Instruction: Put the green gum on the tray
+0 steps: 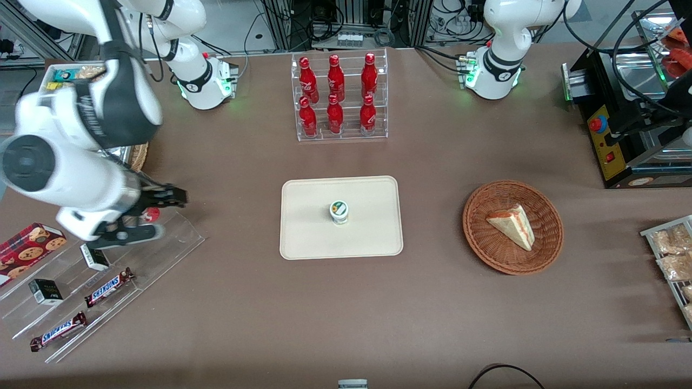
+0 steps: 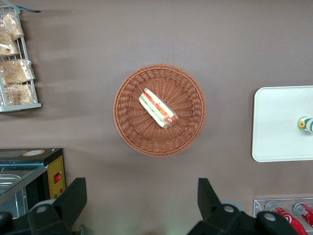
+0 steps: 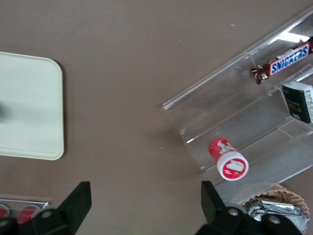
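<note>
Green gum [image 1: 339,212]: small white cylinder with a round green-and-white lid and a green label; stands upright near the middle of the tray [image 1: 308,237], apart from every rim.
Tray: flat, cream-beige, rectangular with rounded corners and a low rim; lies at the centre of the table [image 1: 432,302], nearer the front camera than the clear rack of red bottles [image 1: 338,97].
Front view only: the whole tray with the gum on it; also in the left wrist view: the wicker basket [image 1: 546,254] with a sandwich wedge [image 1: 512,226] toward the parked arm's end.
Left wrist view: the gum [image 2: 305,124] appears at the picture's edge, partly cut off; one short end of the tray [image 2: 274,122] shows.
Right wrist view only: the red-lidded bottle [image 3: 228,159] lying on its side on the clear stepped stand [image 3: 254,122]; two rounded tray corners [image 3: 49,98]; the gum is a dark blur there.
Gripper [image 1: 162,198]: over the stepped stand at the working arm's end of the table, well apart from the tray.
Fingers [image 3: 78,200]: spread wide, holding nothing.
Arm pose: wrist slightly tilted, gripper pointing nearly straight down.
</note>
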